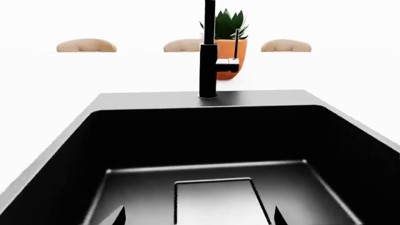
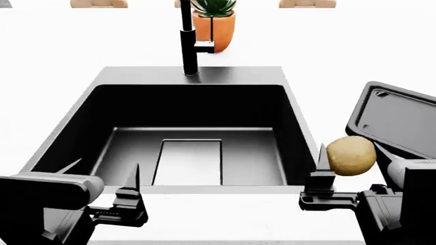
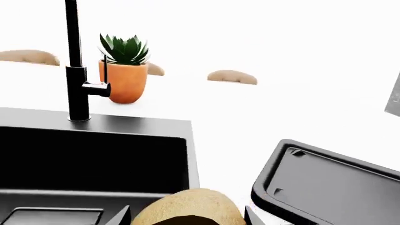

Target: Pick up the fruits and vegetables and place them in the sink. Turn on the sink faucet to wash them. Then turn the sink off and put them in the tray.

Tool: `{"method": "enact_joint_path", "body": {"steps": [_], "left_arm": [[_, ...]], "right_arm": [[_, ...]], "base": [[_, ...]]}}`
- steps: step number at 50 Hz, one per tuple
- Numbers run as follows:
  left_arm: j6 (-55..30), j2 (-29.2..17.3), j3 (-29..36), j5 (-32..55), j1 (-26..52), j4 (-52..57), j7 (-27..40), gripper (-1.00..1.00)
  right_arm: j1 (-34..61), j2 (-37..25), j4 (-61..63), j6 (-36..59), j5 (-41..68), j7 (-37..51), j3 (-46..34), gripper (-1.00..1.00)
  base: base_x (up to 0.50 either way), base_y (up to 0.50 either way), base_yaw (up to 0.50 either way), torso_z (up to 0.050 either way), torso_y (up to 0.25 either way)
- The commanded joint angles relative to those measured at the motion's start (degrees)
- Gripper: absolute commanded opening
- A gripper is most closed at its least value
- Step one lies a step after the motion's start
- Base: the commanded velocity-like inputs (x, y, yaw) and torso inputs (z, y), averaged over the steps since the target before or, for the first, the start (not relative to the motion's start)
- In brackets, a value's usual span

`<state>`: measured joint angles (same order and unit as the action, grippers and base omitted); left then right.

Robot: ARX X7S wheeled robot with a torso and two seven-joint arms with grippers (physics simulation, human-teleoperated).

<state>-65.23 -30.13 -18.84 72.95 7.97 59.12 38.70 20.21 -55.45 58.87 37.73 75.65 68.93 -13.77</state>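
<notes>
tray (image 2: 402, 127) cropped; faucet (image 2: 187, 38) top cut

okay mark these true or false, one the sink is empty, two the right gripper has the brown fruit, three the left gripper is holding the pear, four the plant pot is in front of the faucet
1. The sink holds no produce: true.
2. The brown fruit sits between the right gripper fingers: true.
3. The left gripper holds the pear: false; it is open and empty, no pear visible.
4. The plant pot stands in front of the faucet: false; it stands behind it.
</notes>
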Motion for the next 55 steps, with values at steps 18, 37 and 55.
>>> {"method": "enact_joint_path", "body": {"steps": [18, 37, 55], "left_arm": [[7.4, -4.3, 0.6, 1.3, -3.9, 0.6, 1.4, 1.0], [25.4, -15.7, 7.4, -0.8, -10.2, 0.4, 5.6, 1.0], [25.7, -18.3, 9.7, 2.1, -7.0, -2.0, 5.6, 1.0]], "right_arm": [[8.3, -7.6, 0.9, -10.9, -4.0, 3.2, -18.9, -1.0], [10.4, -8.0, 0.9, -11.4, -4.3, 3.9, -22.0, -1.0], [10.4, -9.4, 0.8, -14.5, -5.9, 3.8, -24.1, -1.0]], "base": [[0.0, 0.5, 0.0, 0.0, 0.0], [0.0, 0.5, 0.0, 0.0, 0.0], [0.0, 0.5, 0.0, 0.0, 0.0]]}}
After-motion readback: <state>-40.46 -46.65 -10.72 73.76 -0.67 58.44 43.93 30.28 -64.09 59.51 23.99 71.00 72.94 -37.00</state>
